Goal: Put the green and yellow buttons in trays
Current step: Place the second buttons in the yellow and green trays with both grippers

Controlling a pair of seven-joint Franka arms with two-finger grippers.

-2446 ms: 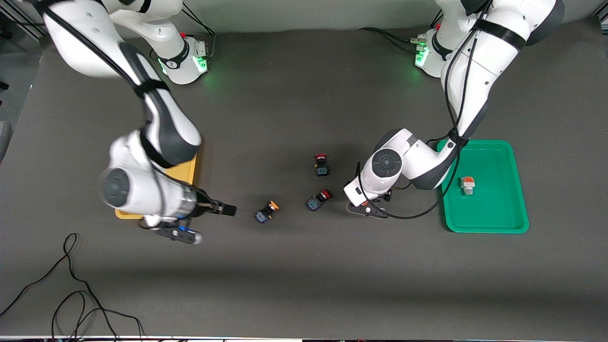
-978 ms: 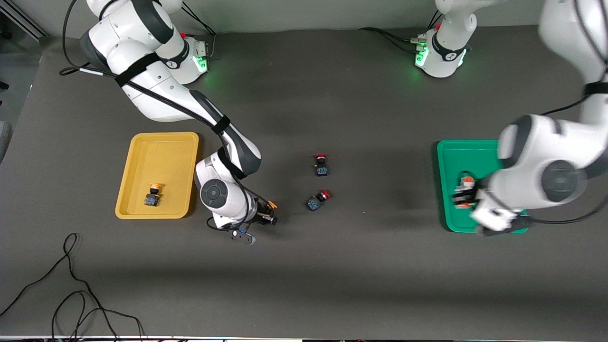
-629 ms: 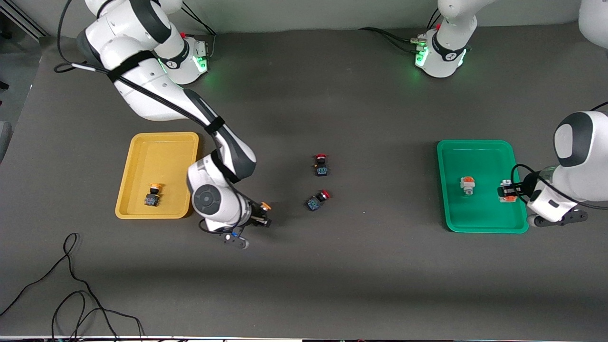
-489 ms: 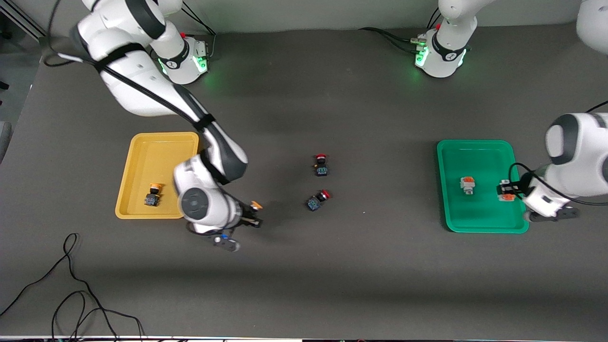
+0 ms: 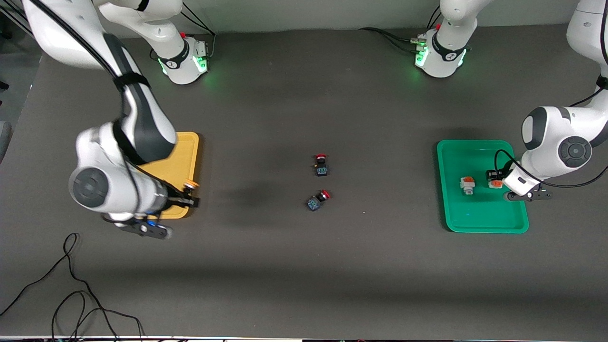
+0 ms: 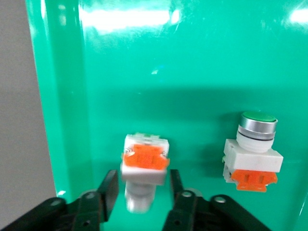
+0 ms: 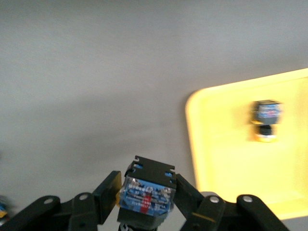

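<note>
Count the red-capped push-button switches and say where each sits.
2. Both lie on the dark table between the yellow tray and the green one: one red-capped switch farther from the front camera, the other nearer. The right arm hides part of the yellow tray.

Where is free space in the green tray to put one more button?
The green tray is bare along its edge nearest the front camera and along its edge nearest the bases. Its middle is crowded: one green button, a second between the left gripper fingers.
</note>
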